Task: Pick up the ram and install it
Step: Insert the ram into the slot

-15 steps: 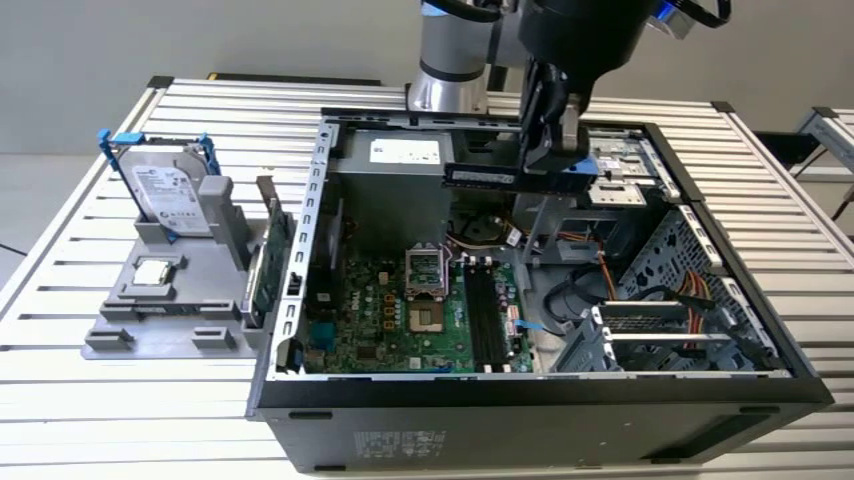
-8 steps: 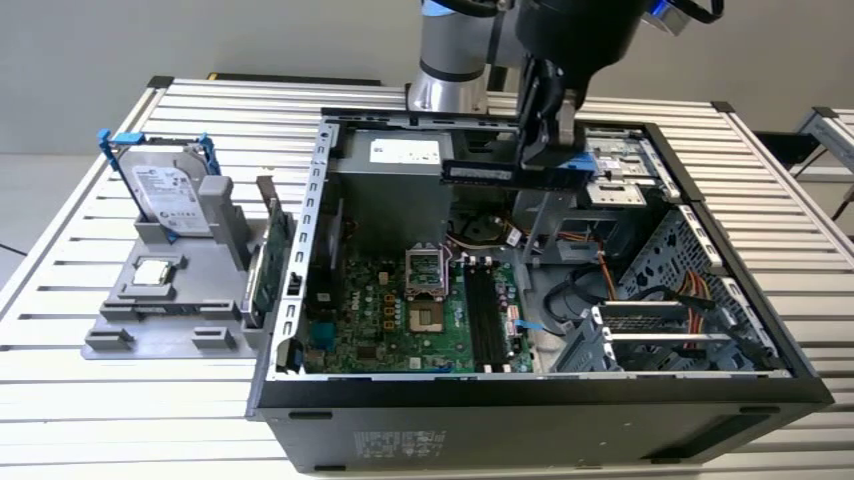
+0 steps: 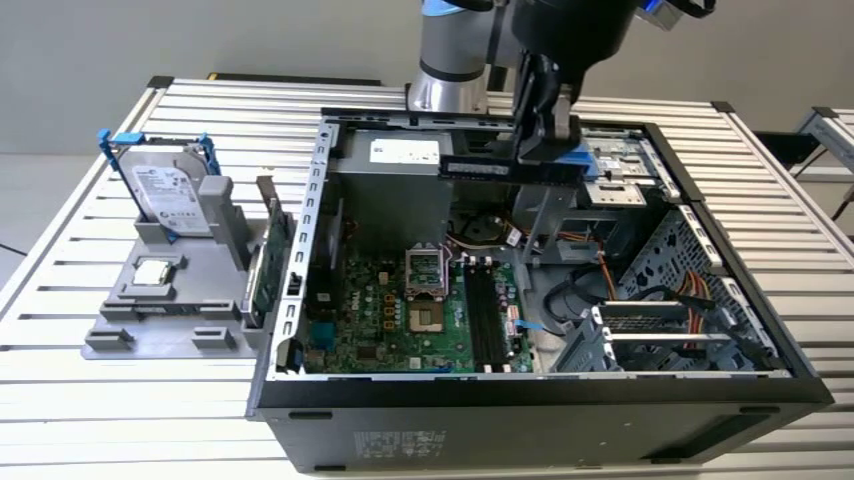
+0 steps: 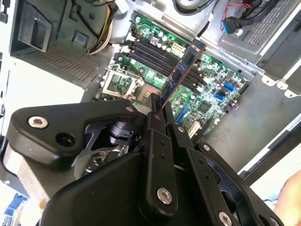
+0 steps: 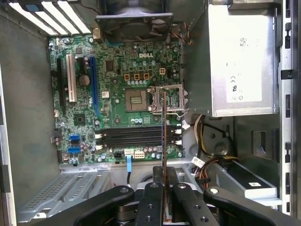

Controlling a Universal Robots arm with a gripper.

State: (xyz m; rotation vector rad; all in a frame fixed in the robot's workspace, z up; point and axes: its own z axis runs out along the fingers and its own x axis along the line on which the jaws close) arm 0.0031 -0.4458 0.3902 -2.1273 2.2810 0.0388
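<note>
Above the open computer case (image 3: pixel 534 400), the arm's gripper (image 3: pixel 541 150) hangs over the rear part of the interior, close to the grey power supply (image 3: pixel 394 175). Its fingers are closed tight on the ram (image 3: pixel 474 168), pinching the flat faces at one end. In the exterior view the stick lies roughly level and clear of the board, with its long axis running from the fingers toward the exterior view's left.

In the second wrist view the gripper (image 4: pixel 155 106) clamps the near end, and the ram (image 4: pixel 181 70) reaches away from it with one broad face showing, blue-edged with dark chips. Its far end hangs over the green motherboard (image 4: pixel 207 94). In the first wrist view the gripper (image 5: pixel 163 174) holds the ram (image 5: pixel 163 122) edge-on, so the stick reads as a thin line. That line crosses the memory slots (image 5: pixel 136 137) and ends over the processor socket (image 5: pixel 136 100). As pictured, the stick's line cuts across the line of the slots in both wrist views. I cannot tell how far above them it hangs.

On the slatted worktop (image 3: pixel 80 150), at the exterior view's left of the case, a grey fixture (image 3: pixel 174 310) carries an upright hard drive (image 3: pixel 174 195) with blue clips. A green expansion card (image 3: pixel 274 265) stands on edge beside it.
</note>
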